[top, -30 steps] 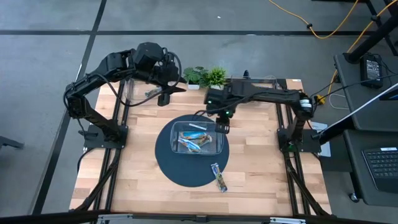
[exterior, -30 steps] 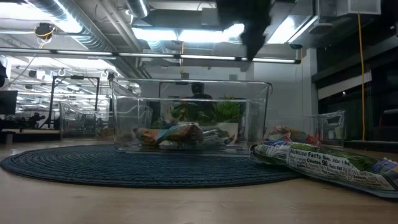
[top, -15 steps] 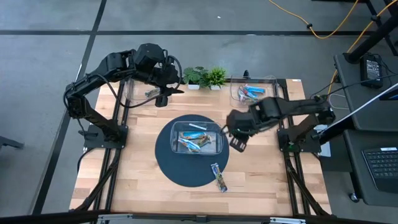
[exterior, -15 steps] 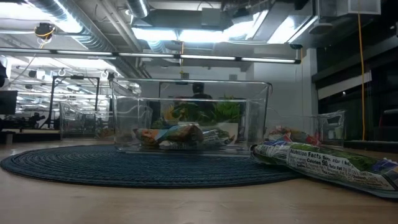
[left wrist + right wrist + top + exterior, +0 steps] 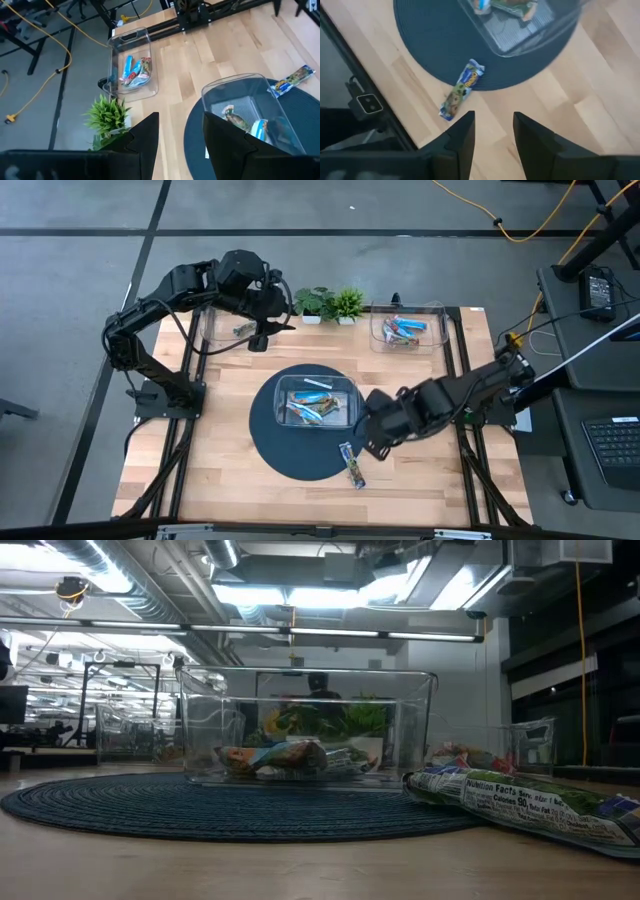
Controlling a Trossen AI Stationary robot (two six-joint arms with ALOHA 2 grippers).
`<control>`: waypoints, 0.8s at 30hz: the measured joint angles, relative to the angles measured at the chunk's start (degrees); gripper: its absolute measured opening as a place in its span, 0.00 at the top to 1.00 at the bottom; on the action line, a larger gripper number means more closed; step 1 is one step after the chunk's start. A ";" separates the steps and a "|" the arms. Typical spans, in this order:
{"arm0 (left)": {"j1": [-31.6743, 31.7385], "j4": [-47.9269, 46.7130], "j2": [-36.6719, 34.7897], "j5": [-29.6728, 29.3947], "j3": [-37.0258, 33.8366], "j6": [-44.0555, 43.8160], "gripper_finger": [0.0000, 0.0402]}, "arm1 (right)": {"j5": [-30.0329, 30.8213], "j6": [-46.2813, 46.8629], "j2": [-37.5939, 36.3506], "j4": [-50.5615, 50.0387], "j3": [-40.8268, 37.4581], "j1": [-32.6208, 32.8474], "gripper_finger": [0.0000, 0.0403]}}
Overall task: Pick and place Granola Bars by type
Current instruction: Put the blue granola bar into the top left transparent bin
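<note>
I have the right gripper [image 5: 373, 442] high over the right edge of the round dark mat [image 5: 270, 442], just beside the clear middle bin [image 5: 350, 395] and a little to the far right of the loose bar [image 5: 350, 464]. Through its wrist camera I see both fingers [image 5: 462, 137] spread with a plain gap between them, nothing held, and the loose bar [image 5: 461, 89] lying half on the mat's rim, half on the bare wood table [image 5: 560, 120].

That loose bar has an orange-brown and blue wrapper; in the low view it lies flat at the right, its label facing the camera [image 5: 520, 802].

The middle bin sits on the mat and holds a few bars [image 5: 312, 408], blue and multicoloured ones mixed. The far right bin [image 5: 440, 308] holds blue bars [image 5: 402, 330]. The far left bin [image 5: 205, 330] holds one bar [image 5: 243, 330], colour hard to tell.

My left gripper [image 5: 263, 335] hangs at the far left, just beside that bin, near the small green plants [image 5: 332, 303]. Its fingers [image 5: 145, 135] stand apart, empty.
</note>
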 joint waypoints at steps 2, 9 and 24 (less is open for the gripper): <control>0.00 0.04 0.00 -0.01 0.00 0.44 0.64 | 1.52 -0.15 1.42 1.10 0.00 1.25 0.66; 0.00 0.09 0.00 -0.02 0.00 0.71 0.64 | 1.28 1.73 7.63 1.80 -0.07 4.87 0.48; 0.00 0.18 0.00 -0.04 0.00 0.65 0.64 | -4.05 7.49 9.76 13.95 -10.54 6.63 0.13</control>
